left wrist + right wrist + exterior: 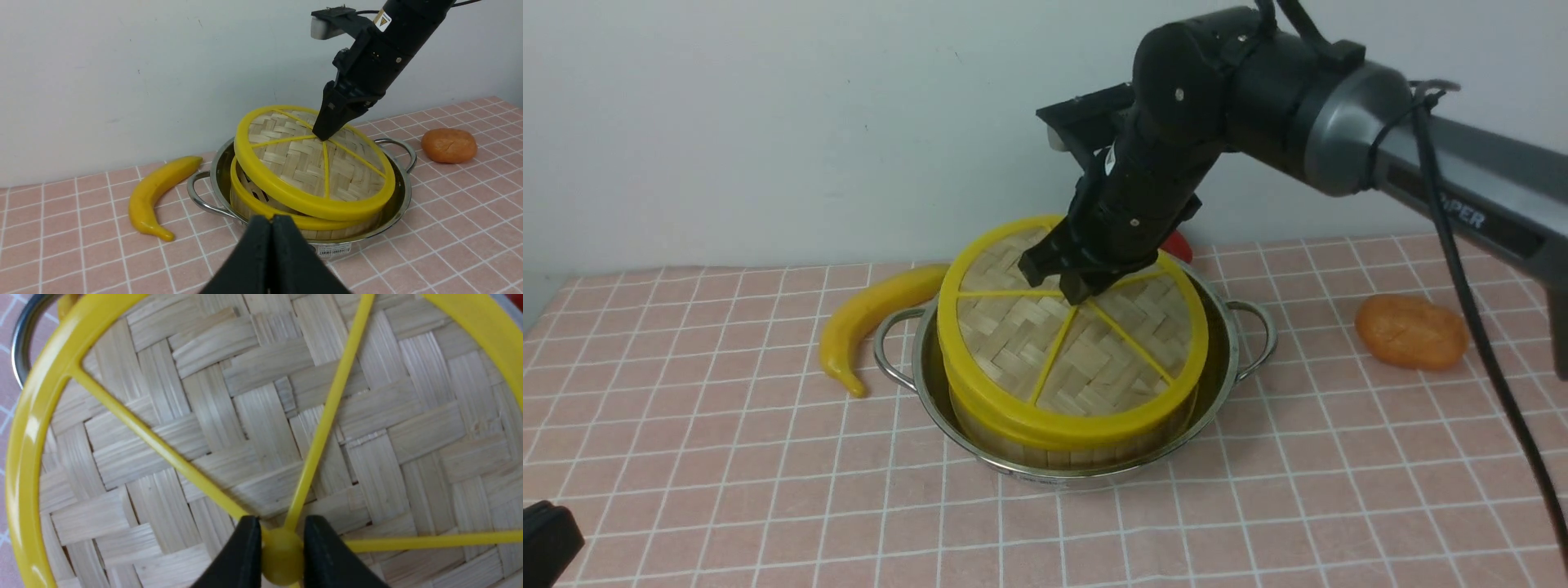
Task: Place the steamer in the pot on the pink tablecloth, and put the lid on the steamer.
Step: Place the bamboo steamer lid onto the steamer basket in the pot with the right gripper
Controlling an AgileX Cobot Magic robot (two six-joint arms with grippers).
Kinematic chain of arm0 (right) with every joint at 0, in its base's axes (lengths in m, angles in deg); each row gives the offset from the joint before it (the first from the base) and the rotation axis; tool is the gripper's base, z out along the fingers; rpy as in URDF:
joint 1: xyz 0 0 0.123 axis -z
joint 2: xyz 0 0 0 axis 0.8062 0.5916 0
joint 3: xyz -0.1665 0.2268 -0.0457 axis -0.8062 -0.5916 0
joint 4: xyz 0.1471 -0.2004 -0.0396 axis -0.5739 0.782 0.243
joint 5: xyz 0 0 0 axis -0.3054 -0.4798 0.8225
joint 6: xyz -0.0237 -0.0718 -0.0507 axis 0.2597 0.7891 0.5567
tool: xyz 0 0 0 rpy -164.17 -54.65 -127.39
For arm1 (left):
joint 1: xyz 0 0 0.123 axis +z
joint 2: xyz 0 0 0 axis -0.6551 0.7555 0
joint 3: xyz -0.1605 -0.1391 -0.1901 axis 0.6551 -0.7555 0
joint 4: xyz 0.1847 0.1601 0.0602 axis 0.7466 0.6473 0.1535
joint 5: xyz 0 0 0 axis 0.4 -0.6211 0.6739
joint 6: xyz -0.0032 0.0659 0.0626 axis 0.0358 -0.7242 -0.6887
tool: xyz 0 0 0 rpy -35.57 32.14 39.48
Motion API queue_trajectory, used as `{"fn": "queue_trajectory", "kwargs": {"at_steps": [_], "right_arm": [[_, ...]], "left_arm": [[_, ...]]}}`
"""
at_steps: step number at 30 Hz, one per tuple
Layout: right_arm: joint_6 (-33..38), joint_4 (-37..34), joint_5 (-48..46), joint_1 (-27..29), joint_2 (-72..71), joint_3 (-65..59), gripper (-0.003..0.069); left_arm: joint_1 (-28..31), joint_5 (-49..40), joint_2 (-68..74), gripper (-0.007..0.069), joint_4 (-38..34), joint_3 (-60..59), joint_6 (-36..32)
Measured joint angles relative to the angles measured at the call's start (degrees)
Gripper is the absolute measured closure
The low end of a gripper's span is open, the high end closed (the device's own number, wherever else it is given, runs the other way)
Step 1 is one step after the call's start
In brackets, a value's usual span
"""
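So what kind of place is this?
Maybe a robot practice table, set like a pretend kitchen: a robot arm, a steamer in a pot, and a banana.

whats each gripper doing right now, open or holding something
Left gripper: shut, holding nothing.
Right gripper: closed on the yellow centre knob of the round woven bamboo lid.
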Motion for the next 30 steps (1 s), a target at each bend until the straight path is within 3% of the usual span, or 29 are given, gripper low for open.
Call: {"fn": "queue_trajectory", "kwargs": {"at_steps": [30], "right_arm": [[0.7, 1.9, -2.1, -0.5, 5.0, 5.5, 0.0514]], "left_arm": [[0.0, -2.8, 0.0, 0.0634, 1.1, 0.0, -0.4]]}}
